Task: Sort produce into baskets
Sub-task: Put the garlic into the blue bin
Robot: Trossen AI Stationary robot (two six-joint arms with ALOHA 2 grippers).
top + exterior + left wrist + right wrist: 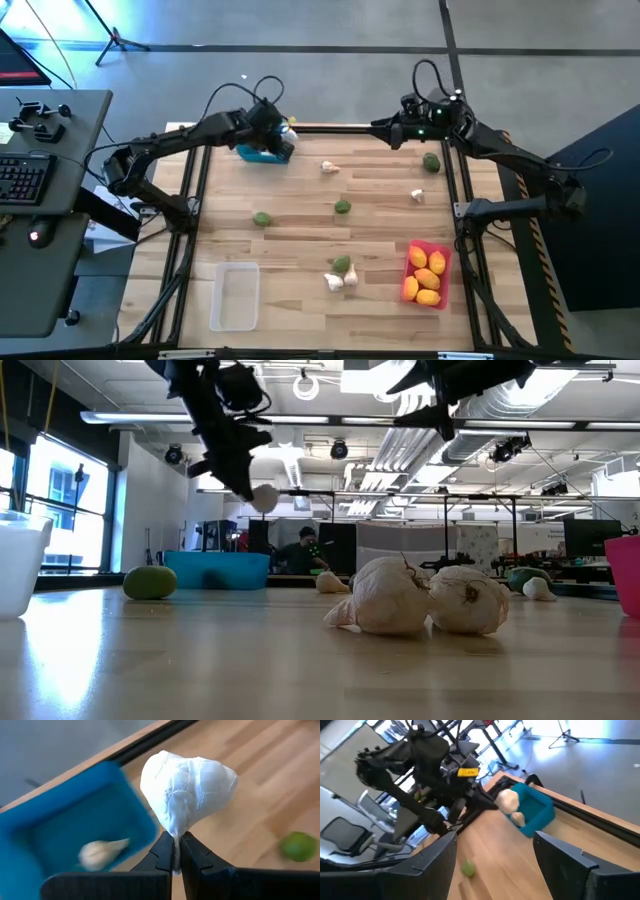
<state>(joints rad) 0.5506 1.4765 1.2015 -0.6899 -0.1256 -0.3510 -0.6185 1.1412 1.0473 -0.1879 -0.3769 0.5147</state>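
Garlic bulb (187, 787) pinched by stem in left gripper (175, 852), fingers fully closed on it, held above blue bin (262, 152) at table's 11 o'clock; one bulb already inside. Best: centre over bin, lower, then release. Left arm reaches across far edge. Right gripper (495, 855) partly open, empty, hovering at 1 o'clock.
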